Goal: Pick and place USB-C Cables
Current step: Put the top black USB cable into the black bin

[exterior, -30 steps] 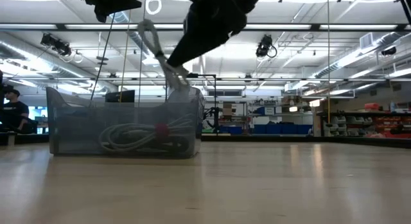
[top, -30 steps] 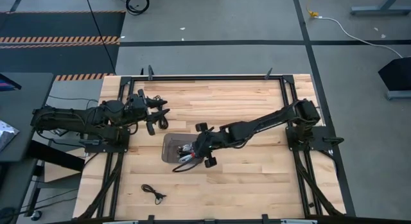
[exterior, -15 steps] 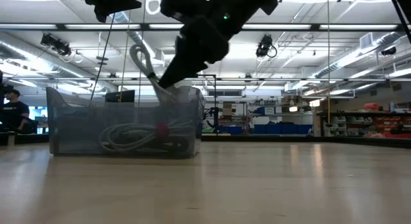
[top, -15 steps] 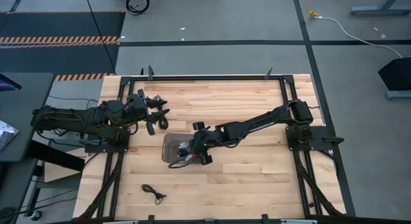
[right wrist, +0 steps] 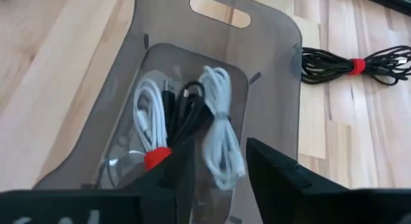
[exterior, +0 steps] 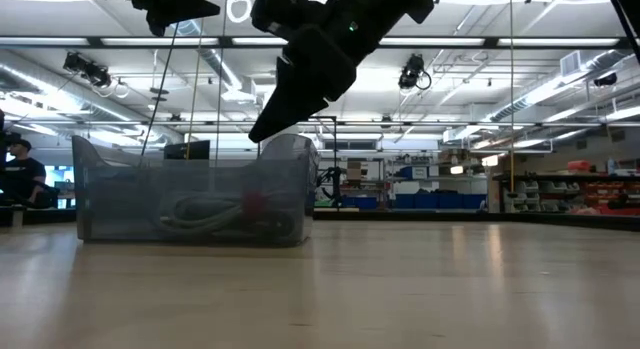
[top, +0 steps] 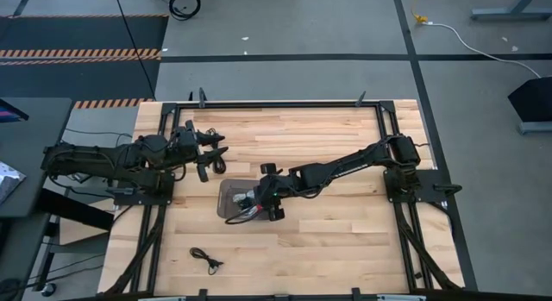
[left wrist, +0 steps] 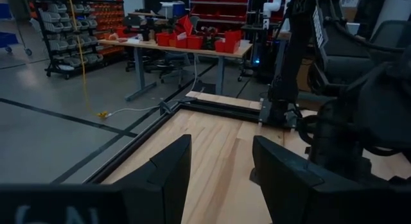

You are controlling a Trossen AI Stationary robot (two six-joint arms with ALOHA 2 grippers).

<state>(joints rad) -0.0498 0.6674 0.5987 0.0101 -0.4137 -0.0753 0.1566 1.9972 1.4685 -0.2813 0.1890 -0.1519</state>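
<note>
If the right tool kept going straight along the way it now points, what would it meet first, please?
Most likely the white cable bundle lying in the grey tray. The right tool, open and empty, points down into the tray, with that bundle straight ahead between its fingers; depth is hard to judge.

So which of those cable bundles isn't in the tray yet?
The black cable lying alone on the bare table near the front edge, and the black one beside the left gripper; the others sit inside the grey tray.

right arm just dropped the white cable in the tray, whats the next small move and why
Probably lift the right gripper clear of the grey tray: its fingers are open and empty, and the white cable now lies inside with the others. A black cable remains on the table near the front edge, a likely next target. The left gripper waits beside the tray.
</note>
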